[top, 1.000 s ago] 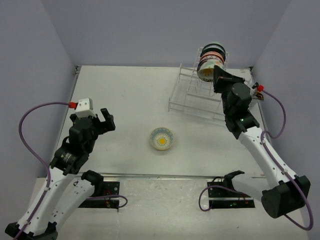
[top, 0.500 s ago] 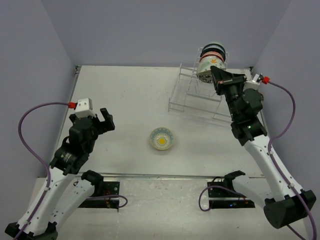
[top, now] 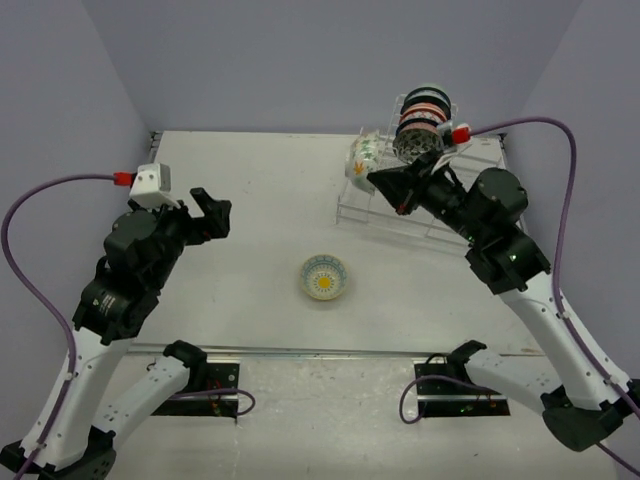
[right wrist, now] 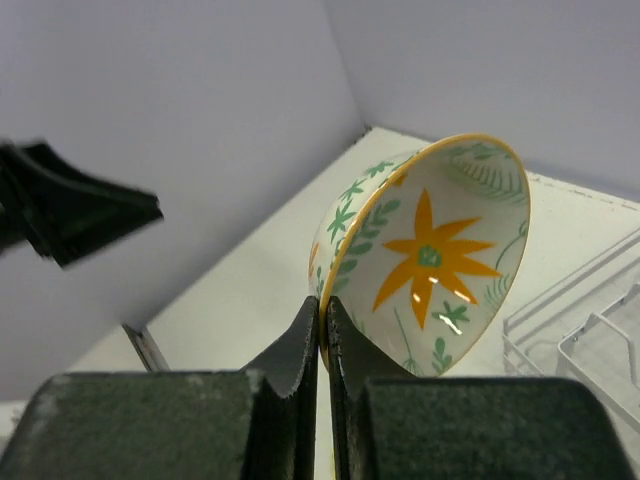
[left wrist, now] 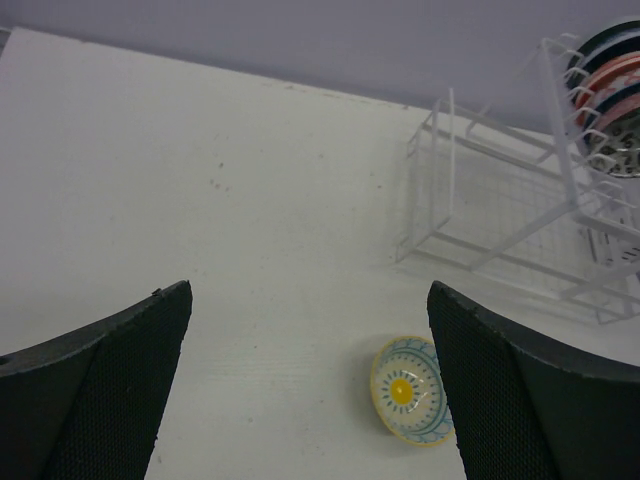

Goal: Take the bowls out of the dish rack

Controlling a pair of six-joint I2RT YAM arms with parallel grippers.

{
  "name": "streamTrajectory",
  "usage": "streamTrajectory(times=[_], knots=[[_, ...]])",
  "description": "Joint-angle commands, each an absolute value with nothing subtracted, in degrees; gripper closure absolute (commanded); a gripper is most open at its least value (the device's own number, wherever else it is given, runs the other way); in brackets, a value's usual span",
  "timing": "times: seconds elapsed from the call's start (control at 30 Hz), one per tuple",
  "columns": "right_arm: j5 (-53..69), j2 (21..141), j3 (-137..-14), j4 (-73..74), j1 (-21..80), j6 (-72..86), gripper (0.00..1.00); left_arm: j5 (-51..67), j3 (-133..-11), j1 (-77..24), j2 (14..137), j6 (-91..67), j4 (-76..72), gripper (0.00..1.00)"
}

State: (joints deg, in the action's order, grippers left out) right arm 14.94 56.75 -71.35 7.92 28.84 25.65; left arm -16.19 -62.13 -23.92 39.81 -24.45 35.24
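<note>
My right gripper (right wrist: 322, 312) is shut on the rim of a white bowl with an orange flower and green leaves (right wrist: 430, 255). In the top view this bowl (top: 362, 160) hangs above the left end of the clear wire dish rack (top: 375, 205), held by my right gripper (top: 380, 180). Several more bowls (top: 420, 122) stand on edge in the rack's tall tier. A bowl with a yellow centre and blue pattern (top: 324, 277) lies on the table, also in the left wrist view (left wrist: 410, 390). My left gripper (top: 208, 215) is open and empty, well left of it.
The rack (left wrist: 520, 220) stands at the back right near the purple walls. The white table (top: 250, 200) stretches between the arms. A metal rail (top: 320, 351) runs along its near edge.
My right gripper has lifted the orange-flower bowl out of the tall tier and swung it left, above the rack's low end. My left arm has risen slightly.
</note>
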Motion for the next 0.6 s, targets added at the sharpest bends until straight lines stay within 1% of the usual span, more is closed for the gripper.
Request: streamTrajectory(times=[0.0,0.17,0.23,0.43,0.57], knots=[[13.10,56.77,-72.60,15.90,32.86,6.70,1.00,-5.91,-68.19,-23.82,44.72,-25.13,34.28,0.00],[7.83,58.88,-69.79,18.10,41.91,0.54,1.00,6.29,-74.61,-23.91,51.41,-28.20,32.53,0.00],[5.64,61.07,-69.61,18.20,45.51,-1.66,1.00,8.95,-74.88,-23.91,52.90,-30.23,30.24,0.00],[-2.20,67.23,-68.38,17.58,51.33,-3.60,1.00,7.92,-71.55,-23.91,53.88,-33.75,28.39,0.00],[-5.70,69.08,-65.92,14.43,52.38,-3.69,1.00,0.19,-69.44,-23.82,51.25,-33.40,29.70,0.00]])
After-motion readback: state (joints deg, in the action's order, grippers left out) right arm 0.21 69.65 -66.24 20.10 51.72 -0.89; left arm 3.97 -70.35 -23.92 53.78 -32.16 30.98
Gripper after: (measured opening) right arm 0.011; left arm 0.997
